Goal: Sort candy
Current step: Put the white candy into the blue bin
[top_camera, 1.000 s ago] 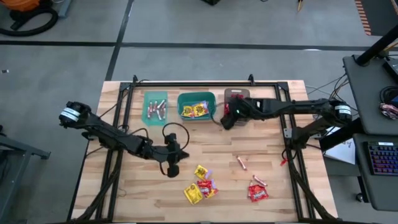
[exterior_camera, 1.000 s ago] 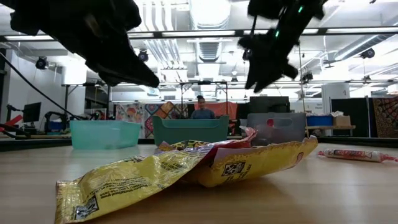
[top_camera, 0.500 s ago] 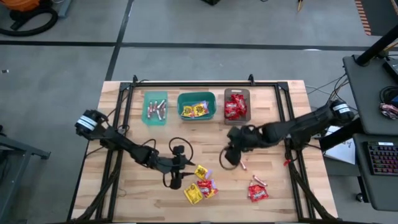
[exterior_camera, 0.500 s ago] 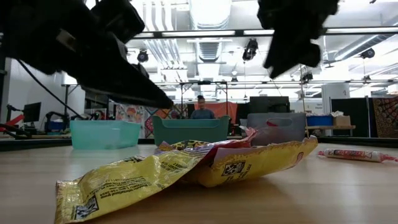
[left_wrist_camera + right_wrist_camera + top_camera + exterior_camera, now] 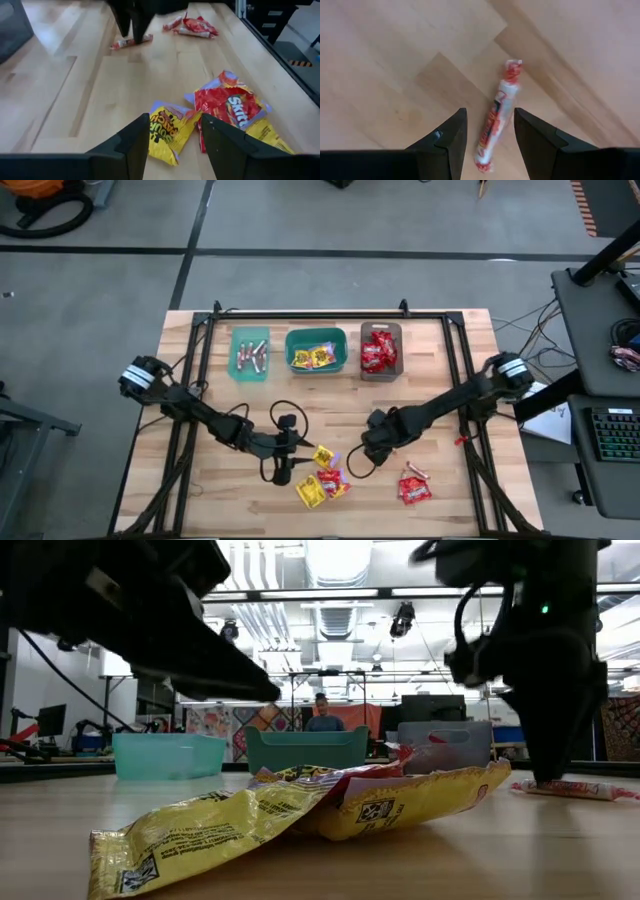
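Note:
My left gripper (image 5: 298, 456) is low over the table's near middle and open. A yellow packet (image 5: 167, 131) lies flat between its fingers, beside a red packet (image 5: 230, 104); I see no touch. My right gripper (image 5: 380, 444) points down, open, with a thin pinkish-tan stick (image 5: 496, 120) lying on the wood between its fingers; its tips (image 5: 548, 776) are down at the table. Whether they touch the stick I cannot tell. More candy lies near the front: a yellow packet (image 5: 310, 493), red packets (image 5: 413, 488) and a stick (image 5: 417, 470).
Three bins stand in a row at the far edge: a light teal one with sticks (image 5: 250, 353), a teal one with yellow packets (image 5: 316, 350), a grey-brown one with red packets (image 5: 380, 348). A black frame rail (image 5: 465, 370) borders the table. A person shows far behind.
My right gripper has come from over the grey-brown bin toward the near edge and down, ending over the stick on the table. My left gripper has moved toward the near right, up to the yellow packet. The candy on the table has stayed put.

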You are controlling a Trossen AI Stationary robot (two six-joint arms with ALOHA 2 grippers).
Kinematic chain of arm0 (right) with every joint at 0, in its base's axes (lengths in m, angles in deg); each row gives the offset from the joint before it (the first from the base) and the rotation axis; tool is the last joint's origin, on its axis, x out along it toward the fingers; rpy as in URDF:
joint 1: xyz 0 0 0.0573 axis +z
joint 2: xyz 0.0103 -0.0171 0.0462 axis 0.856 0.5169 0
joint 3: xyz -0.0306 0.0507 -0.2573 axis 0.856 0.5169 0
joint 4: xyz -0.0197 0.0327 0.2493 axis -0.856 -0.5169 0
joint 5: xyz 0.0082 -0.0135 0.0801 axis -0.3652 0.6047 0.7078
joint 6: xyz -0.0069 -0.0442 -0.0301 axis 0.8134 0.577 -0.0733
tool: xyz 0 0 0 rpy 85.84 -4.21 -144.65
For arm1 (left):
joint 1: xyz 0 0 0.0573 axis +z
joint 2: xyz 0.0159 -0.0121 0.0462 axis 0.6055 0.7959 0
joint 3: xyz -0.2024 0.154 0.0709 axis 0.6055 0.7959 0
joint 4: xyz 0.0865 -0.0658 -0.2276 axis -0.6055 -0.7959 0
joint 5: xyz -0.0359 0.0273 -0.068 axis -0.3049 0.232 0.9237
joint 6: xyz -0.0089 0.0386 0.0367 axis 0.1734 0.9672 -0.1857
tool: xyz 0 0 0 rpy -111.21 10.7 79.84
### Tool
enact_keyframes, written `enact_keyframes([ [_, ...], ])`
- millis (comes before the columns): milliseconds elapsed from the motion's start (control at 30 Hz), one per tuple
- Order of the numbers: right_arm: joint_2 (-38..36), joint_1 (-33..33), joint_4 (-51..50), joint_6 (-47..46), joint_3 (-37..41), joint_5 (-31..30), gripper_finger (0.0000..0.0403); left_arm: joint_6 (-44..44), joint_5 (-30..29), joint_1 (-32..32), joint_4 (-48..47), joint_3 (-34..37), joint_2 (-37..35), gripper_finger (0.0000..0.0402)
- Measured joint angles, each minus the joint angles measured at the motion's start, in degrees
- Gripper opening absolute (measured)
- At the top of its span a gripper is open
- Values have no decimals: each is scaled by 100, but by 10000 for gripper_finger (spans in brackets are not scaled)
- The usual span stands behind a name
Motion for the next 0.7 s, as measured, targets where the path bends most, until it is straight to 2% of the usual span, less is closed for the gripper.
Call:
enact_keyframes([
  [200, 417, 0, 7, 371, -155, 72, 132, 67, -1, -7, -628, 0, -645, 157],
  [433, 432, -11, 268, 883, -144, -36, 25, 486, -1, -101, -572, 11, -1040, 157],
  [567, 315, -22, 717, 1175, -121, -295, 13, 537, -1, -175, -255, 11, -962, 157],
  [700, 36, -20, 2029, 1774, -37, -437, 8, 523, -1, -244, 67, 15, -805, 157],
])
